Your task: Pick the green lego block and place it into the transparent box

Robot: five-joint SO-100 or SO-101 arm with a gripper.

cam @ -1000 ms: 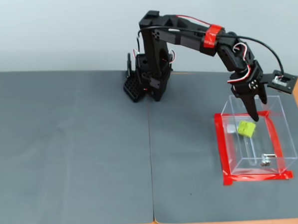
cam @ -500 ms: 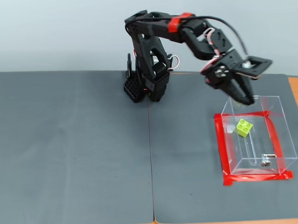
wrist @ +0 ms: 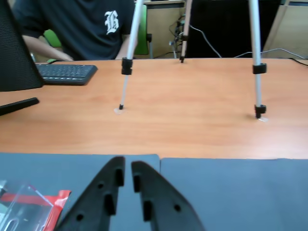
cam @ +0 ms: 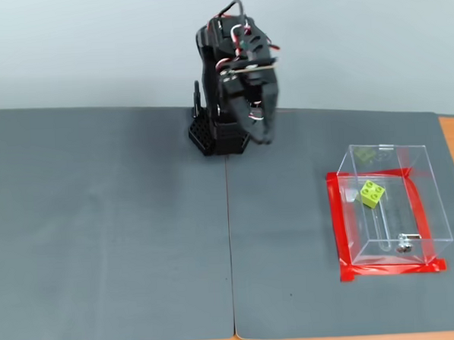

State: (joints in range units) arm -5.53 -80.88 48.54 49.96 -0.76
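Note:
The green lego block [cam: 373, 193] lies inside the transparent box [cam: 436, 208] at the right of the fixed view, on its floor near the far end, studs up. Red tape [cam: 339, 229] frames the box's base and a small metal piece [cam: 404, 244] rests near its front wall. The black arm is folded back over its base, with the gripper [cam: 265, 137] pointing forward, nearly level, well to the left of the box. In the wrist view the gripper [wrist: 127, 167] is shut, with nothing between its fingers. A corner of the box [wrist: 21, 202] with red tape shows at the lower left.
Two grey mats meet at a seam [cam: 231, 253] and cover the wooden table. In the wrist view, past the mats' edge, stand tripod legs [wrist: 126, 65] [wrist: 257, 67], a keyboard [wrist: 67, 72], a dark monitor [wrist: 14, 53] and a seated person [wrist: 96, 24].
The arm has pulled away from above the box and swung left and back, folding up over its base. The green block stays in the box.

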